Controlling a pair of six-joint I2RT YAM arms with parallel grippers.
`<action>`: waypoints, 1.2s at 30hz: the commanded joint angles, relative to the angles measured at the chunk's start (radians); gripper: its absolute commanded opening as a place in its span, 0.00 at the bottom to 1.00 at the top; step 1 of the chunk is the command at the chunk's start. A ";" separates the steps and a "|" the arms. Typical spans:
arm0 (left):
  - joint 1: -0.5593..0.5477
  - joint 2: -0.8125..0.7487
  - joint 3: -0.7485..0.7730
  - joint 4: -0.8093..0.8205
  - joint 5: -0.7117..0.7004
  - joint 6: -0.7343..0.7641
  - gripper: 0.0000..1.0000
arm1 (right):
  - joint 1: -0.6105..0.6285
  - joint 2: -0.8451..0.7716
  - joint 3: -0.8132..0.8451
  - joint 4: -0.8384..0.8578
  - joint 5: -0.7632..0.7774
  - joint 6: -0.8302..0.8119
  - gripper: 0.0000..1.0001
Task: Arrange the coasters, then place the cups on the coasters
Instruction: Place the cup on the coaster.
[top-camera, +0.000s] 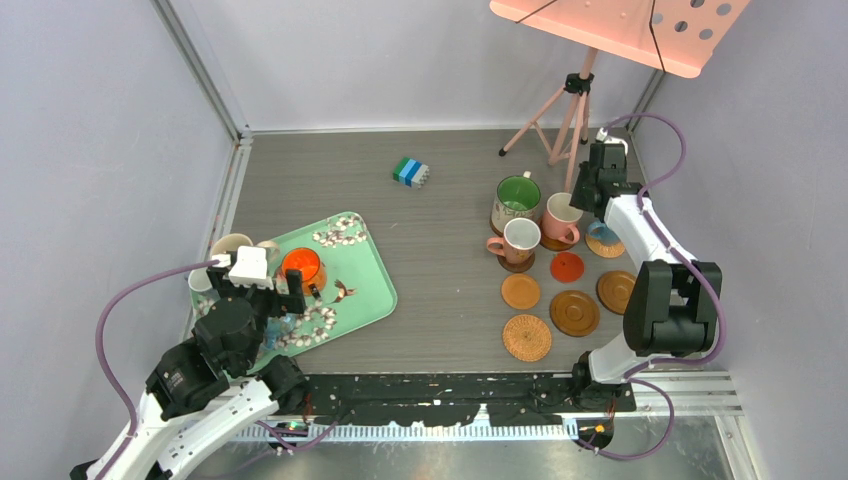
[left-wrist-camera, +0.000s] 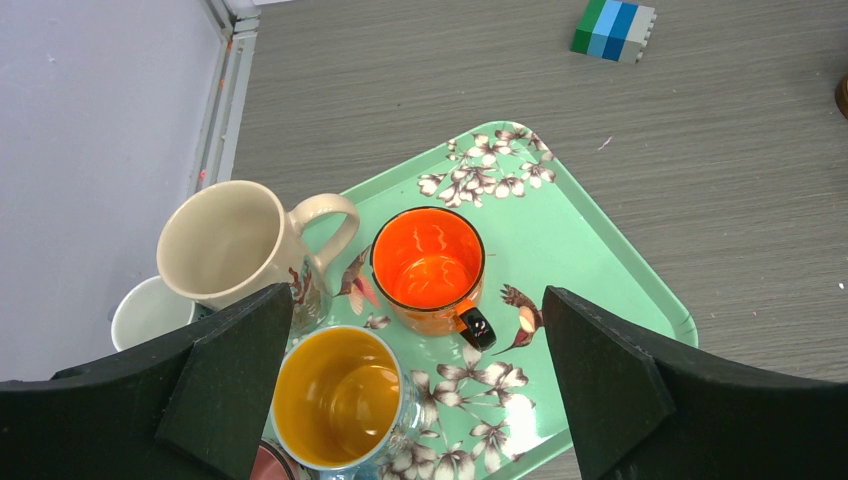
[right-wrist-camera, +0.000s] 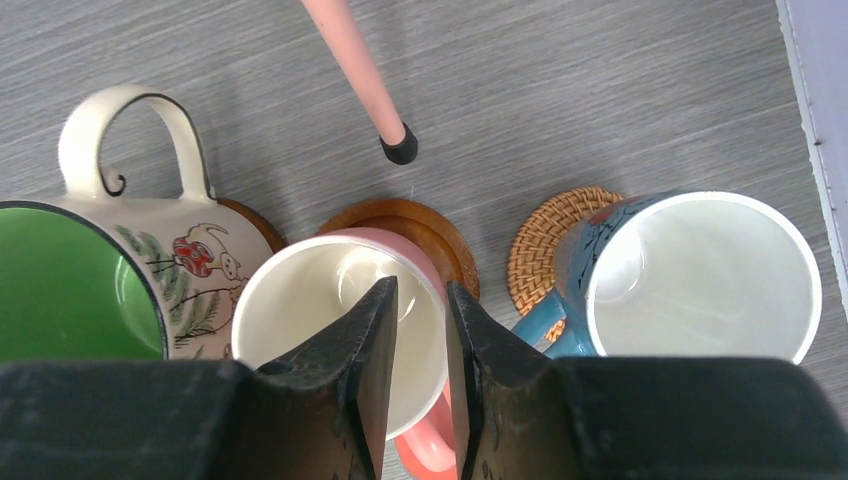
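Note:
My right gripper (right-wrist-camera: 421, 290) stands slightly open over the rim of a pink cup (right-wrist-camera: 330, 330), next to its handle. That cup rests on a dark brown coaster (right-wrist-camera: 420, 225). Beside it a blue cup (right-wrist-camera: 700, 275) sits on a wicker coaster (right-wrist-camera: 545, 240), and a green-inside cup (right-wrist-camera: 70, 280) stands on the other side. Several bare coasters (top-camera: 574, 312) lie nearer the arms. My left gripper (left-wrist-camera: 416, 295) hangs wide open above the orange-inside cup (left-wrist-camera: 428, 262), with the yellow-inside cup (left-wrist-camera: 338, 395) and cream cup (left-wrist-camera: 225, 240) close by on the tray.
The mint-green floral tray (left-wrist-camera: 600, 260) sits at the left, with a white cup (left-wrist-camera: 150, 310) on its left end. A blue-green toy block (top-camera: 411, 172) lies mid-table. A pink music stand (top-camera: 570, 110) has one foot (right-wrist-camera: 400, 148) just behind the pink cup. Walls close both sides.

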 joint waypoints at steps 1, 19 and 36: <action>0.005 -0.003 0.007 0.031 -0.008 0.010 0.99 | -0.003 -0.066 0.057 -0.010 -0.015 0.010 0.32; 0.005 0.003 0.007 0.030 -0.013 0.009 0.99 | 0.041 -0.046 0.068 -0.032 -0.095 0.017 0.35; 0.005 0.002 0.007 0.028 -0.018 0.009 0.99 | 0.041 0.074 0.098 -0.087 -0.021 0.013 0.31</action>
